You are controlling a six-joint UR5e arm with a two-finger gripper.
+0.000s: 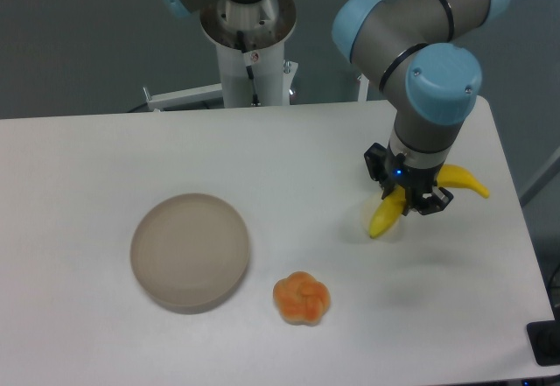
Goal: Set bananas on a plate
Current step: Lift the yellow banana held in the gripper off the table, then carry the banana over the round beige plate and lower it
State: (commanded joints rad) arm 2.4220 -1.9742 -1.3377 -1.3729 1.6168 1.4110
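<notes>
Fixed camera, the one view I have.

My pincer [409,200] sits over the right part of the table [79,255], fingers pointing down, closed around the middle of the banana [382,218]. One yellow end sticks out lower left of my fingers, the other pokes out to the right behind them. A faint shadow lies under the lower end, so I judge the fruit lifted, clear of the tabletop.

The plate [190,251] lies well apart to the left, round, beige-grey, nothing on it. Between us, nearer the front edge, sits the orange lumpy fruit [302,298], just beside the plate's right rim but not touching it.

Progress, as I judge it: grasp appears made; carry and set-down are not yet done. What is left is to travel left across the table, passing behind the orange fruit, lower the banana onto the dish, and let go.
</notes>
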